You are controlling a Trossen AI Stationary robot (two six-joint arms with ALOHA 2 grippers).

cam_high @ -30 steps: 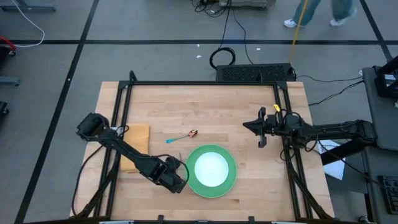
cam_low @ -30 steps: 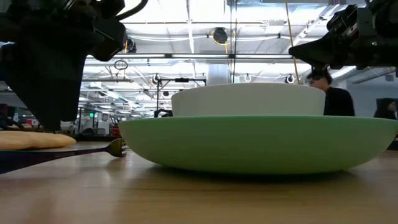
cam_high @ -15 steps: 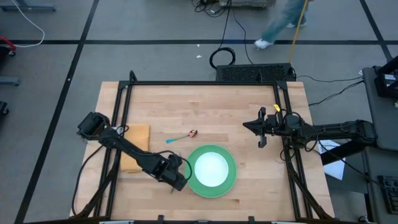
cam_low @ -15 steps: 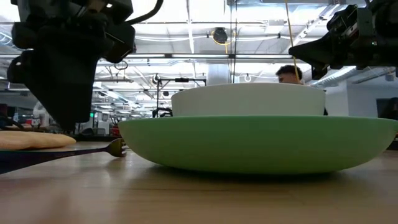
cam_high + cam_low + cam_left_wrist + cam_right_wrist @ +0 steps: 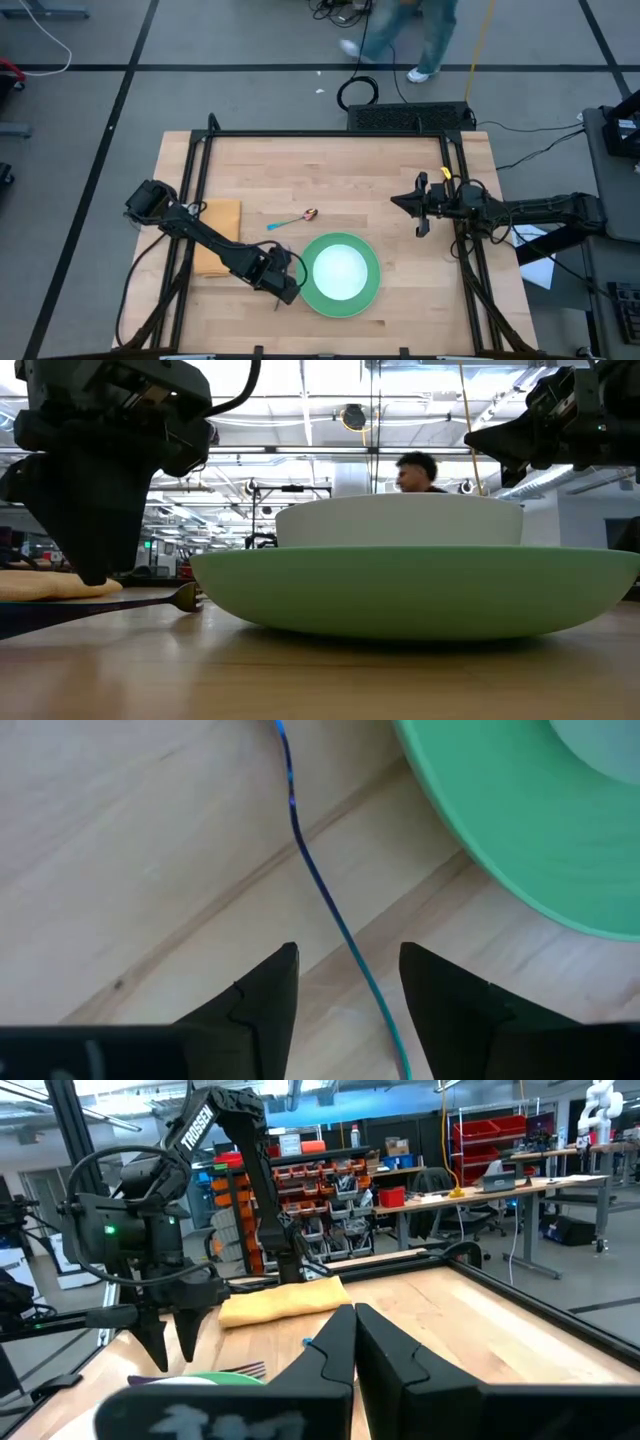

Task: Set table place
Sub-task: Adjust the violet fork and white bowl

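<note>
Left hand (image 5: 345,982) pointed down, fingers spread, empty, straddling fork (image 5: 318,880) handle beside green plate (image 5: 372,290); right hand (image 5: 421,207) shut, empty, above right part of table (image 5: 330,170)

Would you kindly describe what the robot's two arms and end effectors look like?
Both arms are dark, jointed and trailing black cables. The left arm carries white TROSSEN lettering and a green light; its end effector has two black tapered fingers. The right end effector has yellow tags behind it.

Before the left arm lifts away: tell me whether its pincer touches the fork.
Apart. The left wrist view shows the open left pincer straddling the fork's blue handle, with bare wood showing on both sides.
</note>
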